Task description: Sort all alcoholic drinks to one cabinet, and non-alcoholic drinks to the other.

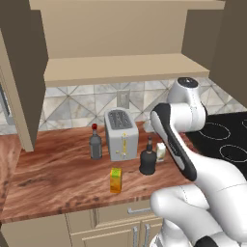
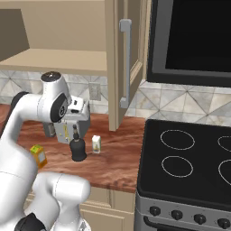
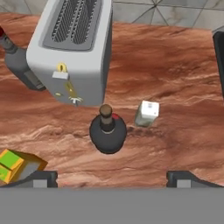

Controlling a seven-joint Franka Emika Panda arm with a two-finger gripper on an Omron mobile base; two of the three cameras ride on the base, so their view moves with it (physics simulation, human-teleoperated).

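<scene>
The gripper (image 3: 111,175) hung over the wooden counter (image 3: 175,65) with its jaws spread wide and nothing between them. The squat black bottle (image 3: 108,131) stood upright just ahead of the fingertips (image 3: 41,177), roughly centred on the gap, apparently well below them. The white-cream carton (image 3: 147,113) sat just beside it, the orange-yellow carton (image 3: 15,164) near one fingertip. The red-capped grey bottle (image 1: 95,144) stood beside the toaster (image 1: 121,134), under the open cabinet (image 1: 120,67)

I get flat, even rendered light, soft shadows under the cabinet (image 1: 120,67), slightly coarse pixels, no glare or blur
</scene>
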